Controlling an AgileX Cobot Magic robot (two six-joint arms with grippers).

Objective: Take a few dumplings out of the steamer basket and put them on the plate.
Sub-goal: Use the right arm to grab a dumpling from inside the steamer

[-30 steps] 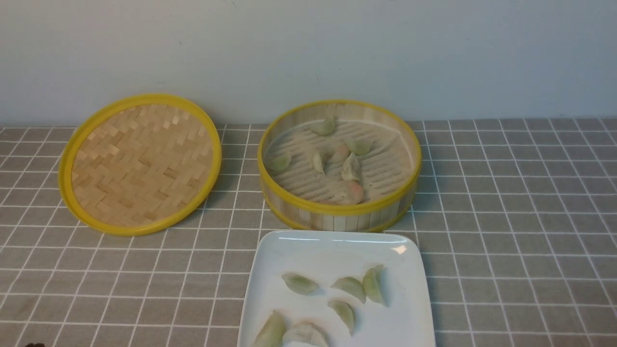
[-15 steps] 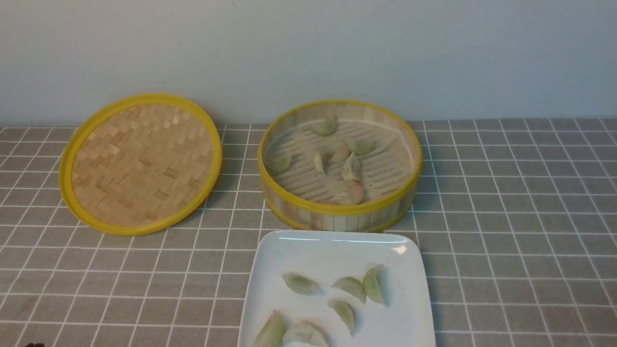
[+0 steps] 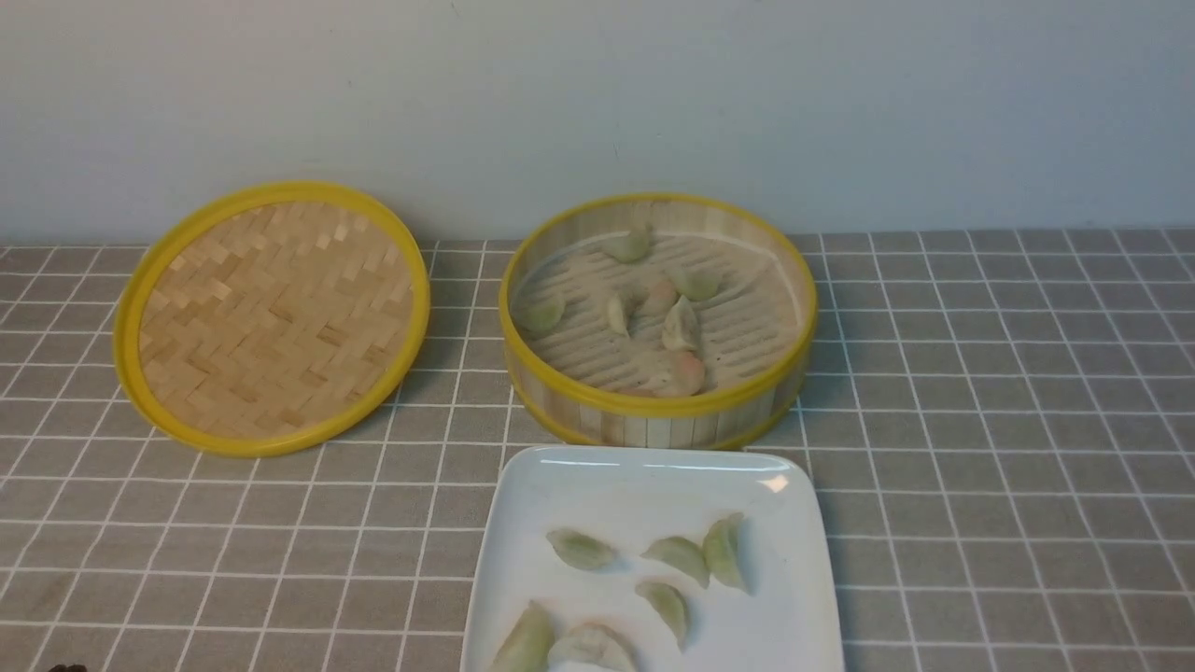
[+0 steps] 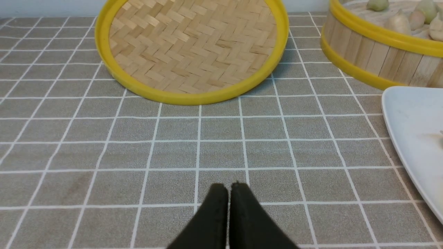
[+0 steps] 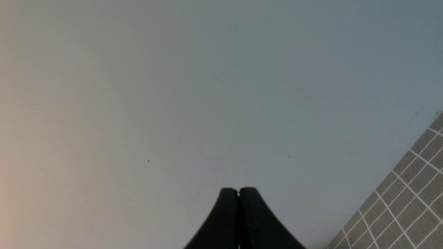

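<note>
Nothing had moved since a second earlier: the steamer basket (image 3: pixel 658 413), the plate (image 3: pixel 644 474) and every dumpling lay just where they had been. The basket stood on the checked tablecloth (image 3: pixel 980 420) near the wall (image 3: pixel 597 93), its woven lid (image 3: pixel 271 317) beside it to the left. The plate sat just in front of the basket. Some dumplings (image 3: pixel 681 327) lay on the basket's floor and six more dumplings (image 3: pixel 581 549) were on the plate.

The left gripper (image 4: pixel 228 188) hung low over bare cloth in front of the lid, fingers pressed together and gripping nothing. The right gripper (image 5: pixel 238 192) was likewise clenched and empty, pointed at the wall.

The front view cut off the plate's near edge and the two nearest dumplings. The basket's near wall hid the base of the pink-orange one. Neither arm showed clearly in that view.
</note>
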